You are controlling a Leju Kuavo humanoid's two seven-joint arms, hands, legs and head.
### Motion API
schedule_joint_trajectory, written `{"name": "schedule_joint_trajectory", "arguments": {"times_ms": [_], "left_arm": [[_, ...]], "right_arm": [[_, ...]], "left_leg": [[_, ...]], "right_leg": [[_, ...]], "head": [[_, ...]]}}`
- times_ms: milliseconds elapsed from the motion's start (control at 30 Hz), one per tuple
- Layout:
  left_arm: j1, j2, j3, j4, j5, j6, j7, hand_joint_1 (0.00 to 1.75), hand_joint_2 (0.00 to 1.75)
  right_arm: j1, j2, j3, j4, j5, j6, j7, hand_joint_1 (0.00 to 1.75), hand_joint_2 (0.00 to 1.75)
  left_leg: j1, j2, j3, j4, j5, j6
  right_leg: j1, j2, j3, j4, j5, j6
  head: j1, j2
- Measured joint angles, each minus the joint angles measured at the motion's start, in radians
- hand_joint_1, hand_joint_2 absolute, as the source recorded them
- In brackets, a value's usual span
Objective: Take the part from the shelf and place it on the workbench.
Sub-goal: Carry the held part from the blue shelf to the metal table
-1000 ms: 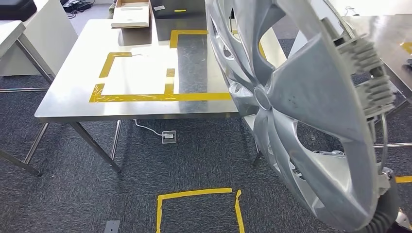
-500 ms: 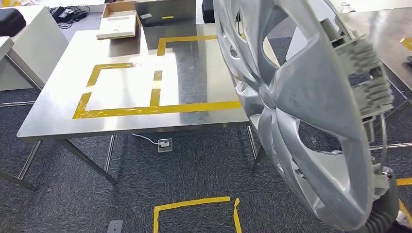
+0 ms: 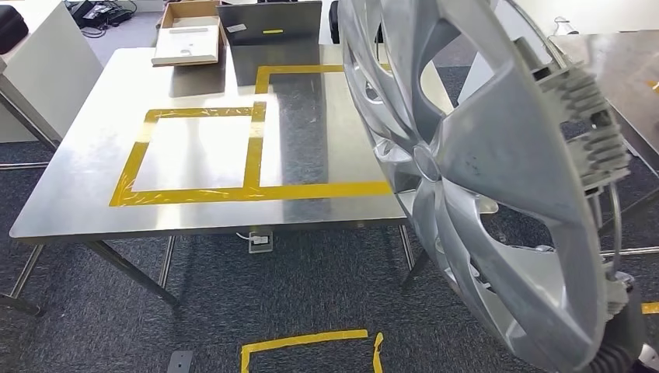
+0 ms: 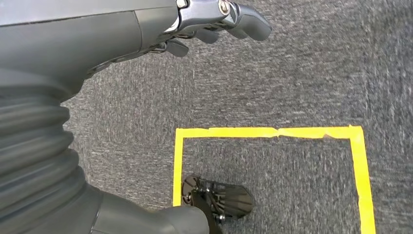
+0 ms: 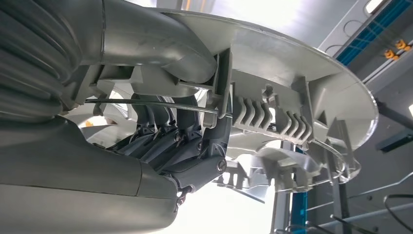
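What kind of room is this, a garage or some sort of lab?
Probably a workshop or robot test lab: a steel workbench marked with yellow tape, a taped square on grey carpet, and a silver wheel cover held by the right hand.

Hubcap (image 3: 497, 179) silver glossy plastic; workbench (image 3: 70, 210) brushed metal; carpet (image 3: 311, 287) rough grey.

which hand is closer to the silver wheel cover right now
Right. The right hand grips the wheel cover at its rim. The left hand hangs apart from it, over the grey carpet.
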Motion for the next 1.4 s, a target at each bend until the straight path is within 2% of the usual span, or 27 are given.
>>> {"name": "schedule_joint_trajectory", "arguments": {"times_ms": [33, 67, 100, 167, 200, 233, 267, 300, 367, 400, 433, 500, 533, 567, 600, 633, 667, 700, 733, 767, 833, 900, 1000, 1267, 1333, 1367, 1400], "left_arm": [[0.001, 0.0, 0.0, 0.0, -0.001, -0.002, 0.0, 0.0, 1.75], [0.002, 0.0, 0.001, 0.0, -0.001, -0.003, 0.0, 0.0, 1.75], [0.003, 0.0, 0.001, 0.0, -0.002, -0.003, 0.0, 0.0, 1.75], [0.003, 0.0, 0.002, 0.0, -0.002, -0.004, 0.0, 0.0, 1.75], [0.002, 0.0, 0.002, 0.0, -0.002, -0.004, 0.0, 0.0, 1.75], [0.001, 0.0, 0.002, 0.0, -0.002, -0.004, 0.0, 0.0, 1.75], [0.001, 0.0, 0.003, 0.001, -0.002, -0.004, 0.0, 0.0, 1.75], [0.0, 0.0, 0.003, 0.0, -0.002, -0.004, 0.0, 0.0, 1.75], [0.0, 0.0, 0.003, 0.0, -0.002, -0.004, 0.0, 0.0, 1.75], [0.0, 0.0, 0.004, 0.0, -0.002, -0.004, 0.0, 0.0, 1.75], [-0.002, 0.0, 0.004, 0.0, -0.002, -0.004, 0.0, 0.0, 1.75], [-0.003, 0.0, 0.004, 0.0, -0.001, -0.004, 0.0, 0.0, 1.75], [-0.002, 0.0, 0.004, 0.0, -0.001, -0.004, 0.001, 0.0, 1.75], [0.0, -0.001, 0.004, 0.0, -0.001, -0.003, 0.001, 0.0, 1.75], [0.001, -0.001, 0.004, 0.0, -0.001, -0.003, 0.001, 0.0, 1.75], [0.002, -0.001, 0.004, 0.0, 0.0, -0.002, 0.0, 0.0, 1.75], [0.003, -0.001, 0.004, 0.0, 0.0, -0.001, 0.0, 0.0, 1.75], [0.004, -0.001, 0.005, 0.001, 0.0, -0.001, 0.0, 0.0, 1.75], [0.004, -0.001, 0.005, 0.001, -0.001, -0.001, 0.0, 0.0, 1.75], [0.005, -0.002, 0.005, 0.002, -0.001, -0.001, 0.0, 0.0, 1.75], [0.005, -0.004, 0.005, 0.003, -0.001, -0.001, -0.004, 0.0, 1.75], [0.004, -0.006, 0.005, 0.003, -0.001, -0.002, -0.013, 0.0, 1.75], [0.002, -0.007, 0.006, 0.002, -0.001, -0.006, -0.023, 0.0, 1.75], [0.002, -0.011, 0.011, 0.002, 0.0, -0.014, -0.029, 0.0, 1.75], [0.002, -0.013, 0.013, 0.002, 0.0, -0.015, -0.03, 0.0, 1.75], [0.001, -0.014, 0.014, 0.002, 0.0, -0.015, -0.031, 0.0, 1.75], [0.001, -0.016, 0.014, 0.002, 0.0, -0.015, -0.032, 0.0, 1.75]], "right_arm": [[0.004, 0.0, -0.001, -0.001, 0.001, -0.001, 0.001, 1.75, 1.75], [0.007, 0.001, -0.003, -0.002, 0.001, -0.001, 0.001, 1.75, 1.75], [0.01, 0.001, -0.004, -0.003, 0.002, -0.001, 0.002, 1.75, 1.75], [0.013, 0.001, -0.007, -0.004, 0.004, -0.002, 0.003, 1.75, 1.75], [0.014, 0.001, -0.008, -0.005, 0.004, -0.002, 0.004, 1.75, 1.75], [0.015, 0.002, -0.008, -0.005, 0.005, -0.002, 0.004, 1.75, 1.75], [0.016, 0.002, -0.009, -0.007, 0.005, -0.002, 0.004, 1.75, 1.75], [0.017, 0.002, -0.009, -0.008, 0.005, -0.002, 0.004, 1.75, 1.75], [0.018, 0.003, -0.009, -0.011, 0.005, -0.001, 0.004, 1.75, 1.75], [0.018, 0.004, -0.009, -0.012, 0.005, 0.0, 0.004, 1.75, 1.75], [0.018, 0.005, -0.009, -0.012, 0.006, 0.001, 0.004, 1.75, 1.75], [0.018, 0.007, -0.009, -0.013, 0.006, 0.003, 0.004, 1.75, 1.75], [0.018, 0.008, -0.009, -0.013, 0.007, 0.004, 0.004, 1.75, 1.75], [0.018, 0.008, -0.009, -0.012, 0.007, 0.005, 0.003, 1.75, 1.75], [0.018, 0.009, -0.009, -0.012, 0.007, 0.006, 0.003, 1.75, 1.75], [0.018, 0.009, -0.009, -0.011, 0.007, 0.007, 0.002, 1.75, 1.75], [0.017, 0.009, -0.009, -0.01, 0.007, 0.006, 0.002, 1.75, 1.75], [0.016, 0.009, -0.009, -0.009, 0.007, 0.005, 0.001, 1.75, 1.75], [0.015, 0.009, -0.01, -0.008, 0.007, 0.003, 0.0, 1.75, 1.75], [0.013, 0.009, -0.012, -0.007, 0.005, 0.001, 0.0, 1.75, 1.75], [0.01, 0.009, -0.019, -0.005, 0.0, -0.002, 0.002, 1.75, 1.75], [0.007, 0.009, -0.028, -0.003, 0.0, -0.002, 0.004, 1.75, 1.75], [0.002, 0.01, -0.04, -0.002, 0.026, -0.006, 0.003, 1.75, 1.75], [-0.001, 0.011, -0.049, -0.002, 0.068, -0.014, -0.004, 1.75, 1.75], [-0.004, 0.011, -0.049, -0.001, 0.073, -0.012, -0.005, 1.75, 1.75], [-0.005, 0.011, -0.049, -0.001, 0.075, -0.011, -0.005, 1.75, 1.75], [-0.007, 0.011, -0.049, 0.0, 0.076, -0.01, -0.005, 1.75, 1.75]], "left_leg": [[0.0, 0.0, 0.007, 0.0, -0.007, -0.002], [0.001, 0.0, 0.016, 0.0, -0.015, -0.003], [0.002, 0.0, 0.028, 0.0, -0.024, -0.005], [0.004, 0.0, 0.053, -0.001, -0.043, -0.011], [0.004, 0.0, 0.064, -0.001, -0.052, -0.016], [0.004, 0.0, 0.067, -0.003, -0.059, -0.023], [0.003, 0.001, 0.071, -0.003, -0.062, -0.031], [0.003, 0.001, 0.077, -0.002, -0.064, -0.039], [0.004, 0.003, 0.086, 0.008, -0.071, -0.052], [0.004, 0.003, 0.08, 0.03, -0.084, -0.055], [0.005, 0.003, 0.059, 0.072, -0.104, -0.058], [0.005, 0.003, -0.019, 0.197, -0.154, -0.061], [0.005, 0.003, -0.061, 0.249, -0.169, -0.062], [0.004, 0.003, -0.09, 0.274, -0.167, -0.062], [0.003, 0.003, -0.102, 0.261, -0.143, -0.059], [0.002, 0.003, -0.099, 0.215, -0.099, -0.055], [0.0, 0.003, -0.087, 0.149, -0.042, -0.049], [-0.004, 0.002, -0.078, 0.091, -0.003, -0.042], [-0.008, 0.002, -0.07, 0.051, 0.025, -0.037], [-0.01, 0.002, -0.067, 0.03, 0.039, -0.033], [-0.01, 0.0, -0.064, 0.024, 0.044, -0.033], [-0.009, -0.003, -0.065, 0.021, 0.047, -0.032], [-0.011, -0.005, -0.064, 0.02, 0.04, -0.023], [-0.019, -0.005, -0.064, 0.023, 0.031, -0.004], [-0.016, -0.007, -0.06, 0.016, 0.032, 0.003], [-0.013, -0.008, -0.056, 0.012, 0.033, 0.006], [-0.009, -0.01, -0.052, 0.008, 0.035, 0.009]], "right_leg": [[-0.004, -0.002, -0.039, 0.044, -0.011, 0.004], [-0.006, -0.003, -0.064, 0.058, -0.003, 0.007], [-0.008, -0.005, -0.068, 0.031, 0.032, 0.008], [-0.011, -0.008, -0.036, -0.092, 0.131, 0.007], [-0.009, -0.01, -0.021, -0.152, 0.157, 0.005], [-0.006, -0.012, -0.011, -0.187, 0.168, -0.001], [-0.002, -0.014, -0.008, -0.202, 0.165, -0.008], [0.0, -0.014, -0.007, -0.208, 0.158, -0.018], [-0.002, -0.011, 0.012, -0.214, 0.161, -0.036], [-0.004, -0.011, 0.025, -0.216, 0.158, -0.043], [-0.005, -0.01, 0.037, -0.218, 0.154, -0.049], [-0.003, -0.01, 0.051, -0.219, 0.141, -0.057], [-0.002, -0.008, 0.058, -0.218, 0.134, -0.059], [-0.001, -0.006, 0.067, -0.218, 0.126, -0.06], [0.0, -0.004, 0.079, -0.218, 0.117, -0.059], [0.001, -0.003, 0.092, -0.218, 0.108, -0.058], [0.002, -0.002, 0.104, -0.219, 0.098, -0.055], [0.003, -0.002, 0.115, -0.217, 0.089, -0.052], [0.004, -0.001, 0.12, -0.216, 0.082, -0.047], [0.005, -0.001, 0.121, -0.215, 0.076, -0.042], [0.007, 0.0, 0.12, -0.214, 0.073, -0.038], [0.008, -0.002, 0.122, -0.218, 0.075, -0.04], [0.008, -0.004, 0.131, -0.236, 0.071, -0.035], [0.0, -0.005, 0.138, -0.25, 0.07, -0.007], [-0.001, -0.007, 0.142, -0.247, 0.066, 0.0], [-0.001, -0.008, 0.138, -0.231, 0.056, 0.004], [-0.002, -0.008, 0.122, -0.194, 0.035, 0.009]], "head": [[0.0, 0.0], [0.0, 0.0], [0.0, 0.0], [0.0, 0.0], [0.0, 0.0], [0.001, 0.0], [0.001, 0.0], [0.001, 0.0], [0.001, 0.0], [0.0, 0.0], [-0.002, 0.0], [-0.006, 0.0], [-0.006, 0.0], [-0.006, 0.0], [-0.006, 0.0], [-0.006, 0.0], [-0.006, 0.0], [-0.006, 0.0], [-0.006, 0.0], [-0.006, 0.0], [-0.007, 0.0], [-0.007, 0.0], [-0.007, 0.0], [-0.007, 0.0], [-0.007, 0.0], [-0.006, 0.0], [-0.004, 0.0]]}}
